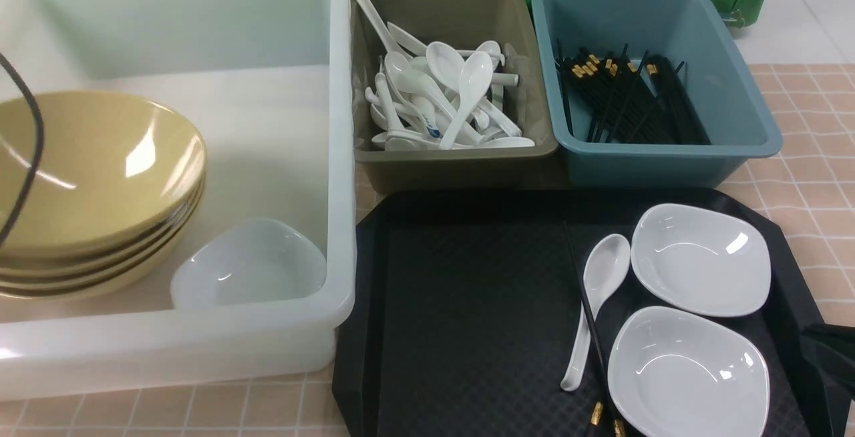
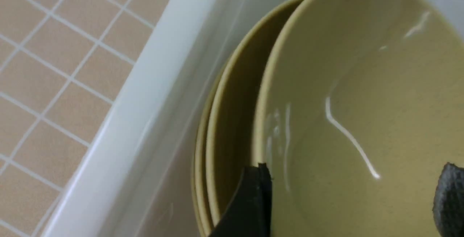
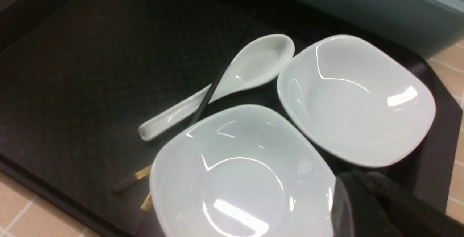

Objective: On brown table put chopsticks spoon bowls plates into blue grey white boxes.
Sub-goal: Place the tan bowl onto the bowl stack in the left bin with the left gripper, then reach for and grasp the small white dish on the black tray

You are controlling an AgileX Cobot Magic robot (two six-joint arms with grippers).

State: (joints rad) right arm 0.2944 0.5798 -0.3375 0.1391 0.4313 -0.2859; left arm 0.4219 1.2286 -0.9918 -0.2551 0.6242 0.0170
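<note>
When read from the front, looks like a sort well along. See bowls and one small dish in the large translucent white tub (image 1: 344, 176), spoons in the grey-brown plastic bin (image 1: 461, 173), and black sticks in the teal-blue plastic bin (image 1: 641, 166), all set out on the pale brown tiled counter (image 1: 818, 210). Left to clear from the black textured tray (image 1: 467, 290): two glossy white rounded-square plates (image 1: 701, 260), a glossy white soup spoon (image 1: 604, 270), and thin black gold-banded chopsticks (image 1: 588, 310), with one lying across the spoon's handle.

From the left wrist, find the left claw (image 2: 351, 190) spread wide over the glossy mustard-tan bowls (image 2: 362, 84), stacked inside the tub. Seems to be a bowl's release, by judgement; calls next for lifting straight up, without dragging a fingertip on the rim and tipping the stack.

From the right wrist, note the right claw (image 3: 357, 179) pressed together, pinching nothing, beside the nearer plate. Probably calls for opening there next, straddling that plate's edge, then carrying to the white tub. Take care not to skid the dish into the chopsticks lying close by. Leave the spoon until the stick on top is off, to avoid sweeping both along.
</note>
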